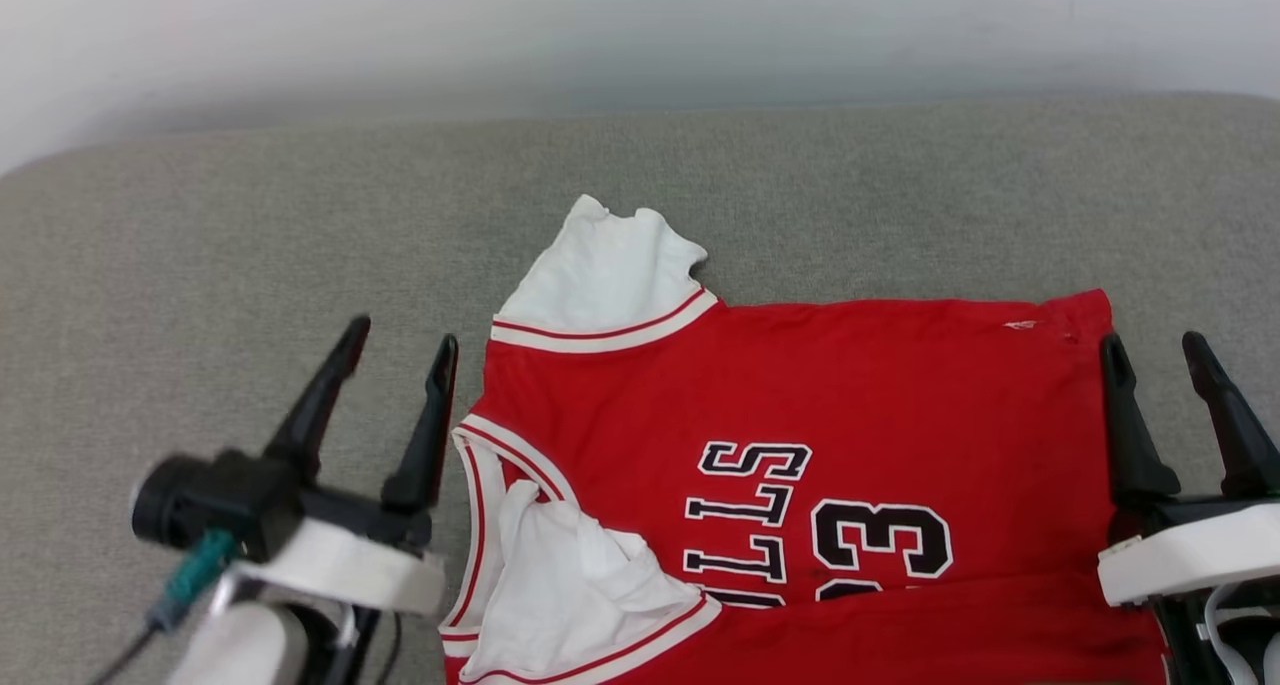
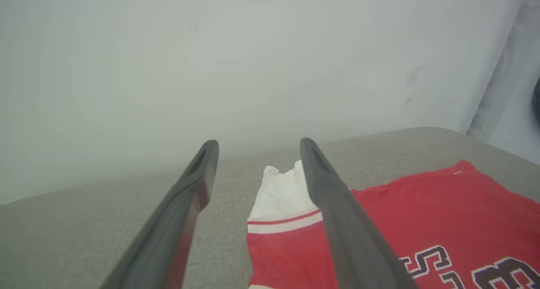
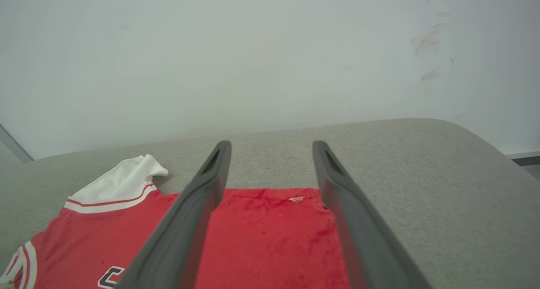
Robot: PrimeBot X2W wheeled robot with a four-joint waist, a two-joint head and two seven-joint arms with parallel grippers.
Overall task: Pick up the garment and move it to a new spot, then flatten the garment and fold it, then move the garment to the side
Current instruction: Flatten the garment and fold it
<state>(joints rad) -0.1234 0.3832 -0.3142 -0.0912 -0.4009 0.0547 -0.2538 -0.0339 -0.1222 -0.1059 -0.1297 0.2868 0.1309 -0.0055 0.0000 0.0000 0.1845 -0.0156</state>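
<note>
The garment is lying spread sideways on the grey surface, one white sleeve crumpling inward. We are holding the left gripper and right gripper fully open and empty at its two ends; if we pinch unevenly, we risk dragging wrinkles into the fold.

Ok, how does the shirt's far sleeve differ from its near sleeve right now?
The far sleeve sticks out from the red shirt onto the grey cushion, while the near sleeve is flopped inward, apparently across the neck opening. The far sleeve lies mostly flat with a curled tip, whereas the near sleeve is bunched and creased. Both are white with a red-and-white striped band.
</note>
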